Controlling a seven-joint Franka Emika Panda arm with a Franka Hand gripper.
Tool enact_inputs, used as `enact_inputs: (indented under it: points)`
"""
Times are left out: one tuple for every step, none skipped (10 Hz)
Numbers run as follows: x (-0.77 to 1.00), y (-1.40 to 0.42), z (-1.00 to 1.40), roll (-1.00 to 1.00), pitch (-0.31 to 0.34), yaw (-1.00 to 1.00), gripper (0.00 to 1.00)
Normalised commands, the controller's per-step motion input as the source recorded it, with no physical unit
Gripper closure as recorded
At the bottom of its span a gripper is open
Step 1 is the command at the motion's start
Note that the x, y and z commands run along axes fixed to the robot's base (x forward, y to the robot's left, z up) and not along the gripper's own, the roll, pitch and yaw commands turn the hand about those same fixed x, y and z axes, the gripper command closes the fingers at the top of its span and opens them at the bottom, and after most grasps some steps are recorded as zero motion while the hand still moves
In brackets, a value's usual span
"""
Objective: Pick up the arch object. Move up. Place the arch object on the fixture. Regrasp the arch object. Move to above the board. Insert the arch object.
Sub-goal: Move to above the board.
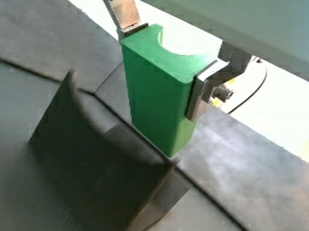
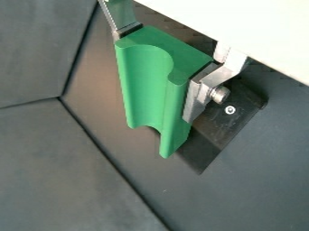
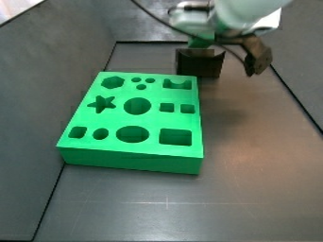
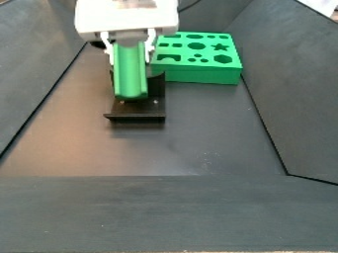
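Observation:
My gripper (image 1: pixel 169 56) is shut on the arch object (image 1: pixel 157 95), a bright green block standing upright with its curved notch at the top. One silver finger (image 2: pixel 200 90) presses each of two opposite sides in both wrist views. In a side view the arch object (image 4: pixel 129 69) is held with its lower end just above the dark fixture (image 4: pixel 136 109), under the white gripper body (image 4: pixel 126 18). The fixture's base plate (image 2: pixel 223 126) shows behind the block. The board (image 3: pixel 132 118), a large green slab with shaped cutouts, lies apart from the fixture (image 3: pixel 199 62).
The dark floor (image 4: pixel 185 148) is bounded by sloped dark side walls (image 4: pixel 40 99). The board (image 4: pixel 199 54) sits just behind and to the right of the fixture in that view. The arm (image 3: pixel 233 14) hangs over the far end of the floor.

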Motion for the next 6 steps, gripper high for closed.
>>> enact_inputs:
  points:
    - [0.06, 0.0, 1.0, -0.04, 0.122, 0.0, 1.0]
    - [0.05, 0.0, 1.0, -0.05, 0.125, 0.02, 1.0]
    - [0.05, 0.0, 1.0, -0.05, 0.128, 0.05, 1.0]
    - [0.05, -0.01, 1.0, -0.04, 0.121, 0.07, 1.0]
    - [0.04, -0.01, 1.0, -0.04, 0.116, 0.09, 1.0]
    - [0.04, -0.01, 1.0, -0.04, 0.116, 0.09, 1.0]
